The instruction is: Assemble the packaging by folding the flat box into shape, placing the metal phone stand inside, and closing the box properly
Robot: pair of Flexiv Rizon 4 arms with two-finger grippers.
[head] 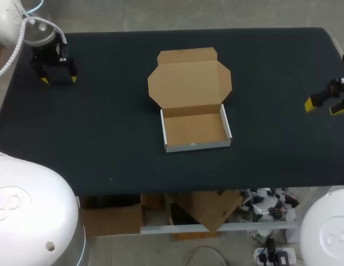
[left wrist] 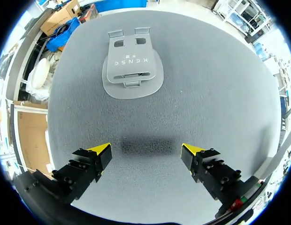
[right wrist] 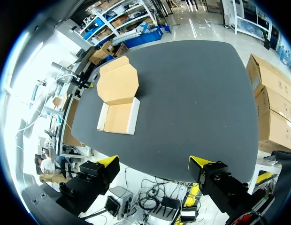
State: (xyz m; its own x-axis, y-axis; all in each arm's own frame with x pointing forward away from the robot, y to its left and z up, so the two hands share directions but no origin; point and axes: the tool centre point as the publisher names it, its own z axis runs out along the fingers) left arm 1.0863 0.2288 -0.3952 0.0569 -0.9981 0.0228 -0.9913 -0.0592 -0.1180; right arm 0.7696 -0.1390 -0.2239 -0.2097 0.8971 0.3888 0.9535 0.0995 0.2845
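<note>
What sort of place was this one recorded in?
Probably a robot packing test bench rather than a home: a dark-covered table holding an open, folded-up cardboard box and a metal phone stand, with the left gripper and right gripper open at its two ends.

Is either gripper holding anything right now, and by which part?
Nothing: the left gripper and right gripper are both open and empty; the stand lies free.

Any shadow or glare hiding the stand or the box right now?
Left wrist view: the stand is evenly lit with no glare; a soft shadow lies on the table between the left gripper tips, well short of the stand. Head view: the box is evenly lit inside, nothing hidden. Right wrist view: the box is free of glare.
</note>
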